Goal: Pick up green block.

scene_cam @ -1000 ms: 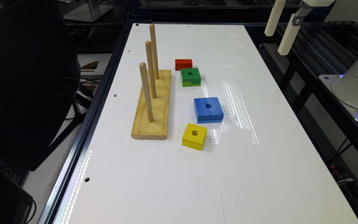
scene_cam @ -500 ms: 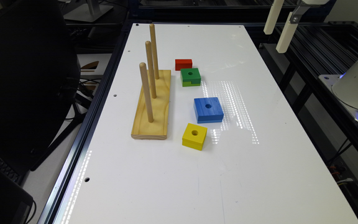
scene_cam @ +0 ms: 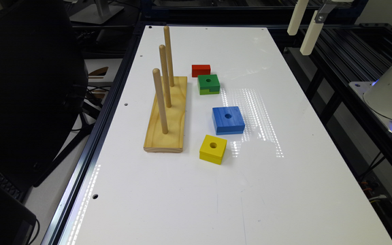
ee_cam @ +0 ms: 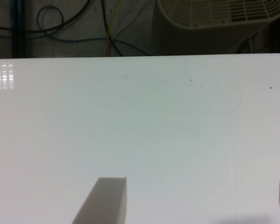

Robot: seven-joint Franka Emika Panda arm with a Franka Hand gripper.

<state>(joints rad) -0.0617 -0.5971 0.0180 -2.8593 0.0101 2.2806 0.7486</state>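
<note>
The green block (scene_cam: 208,84) lies flat on the white table (scene_cam: 284,190), dark green on top with a lime layer below, a round hole in the middle and a notch in its side. It sits between a red block and a blue block, just beside the wooden peg stand. My gripper (scene_cam: 298,43) hangs high over the table's far edge on the exterior view's right, well away from the green block. In the wrist view the gripper (ee_cam: 193,200) is open over bare white table, one fingertip (ee_cam: 104,200) well apart from the other, with nothing between them.
A wooden stand (scene_cam: 167,115) with three upright pegs is on the exterior view's left. A red block (scene_cam: 201,70) lies beyond the green one, a blue block (scene_cam: 228,119) and a yellow block (scene_cam: 213,149) nearer. The arm's white base (scene_cam: 391,92) stands off the table's right side.
The gripper has drifted slightly toward the exterior view's left, staying high. The blocks have not moved.
</note>
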